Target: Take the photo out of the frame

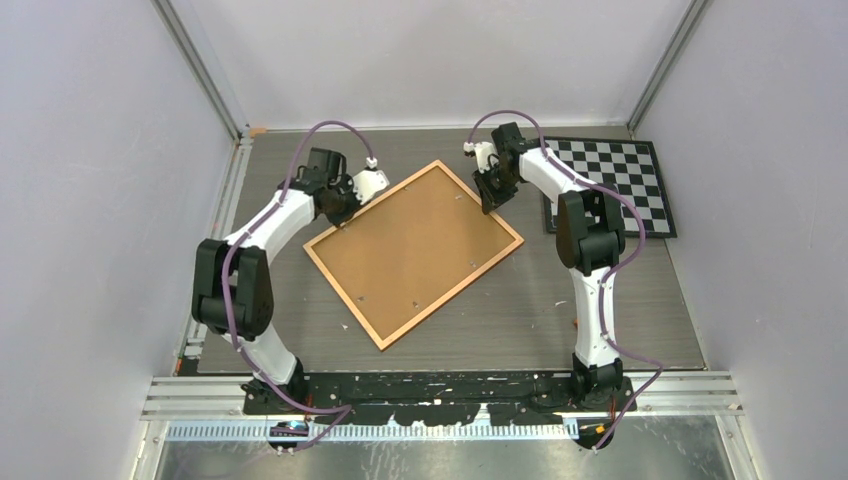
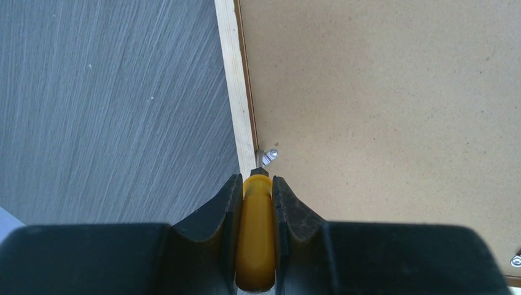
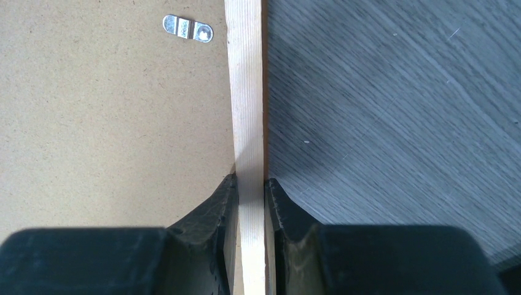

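Two sets of jaws are at work. The left jaws are clamped on a yellow tool (image 2: 256,233), its tip at a small metal clip (image 2: 268,155), and the right jaws pinch the wooden rim of the frame (image 3: 247,92). I judge the step goes best with the rim held firm while the clip swings clear without gouging the backing. The frame lies back-up on the tabletop (image 1: 500,320), its long axis running far-right to near-left; the photo is hidden underneath.

Frame (image 1: 413,253) face-down, brown backing up, lying askew
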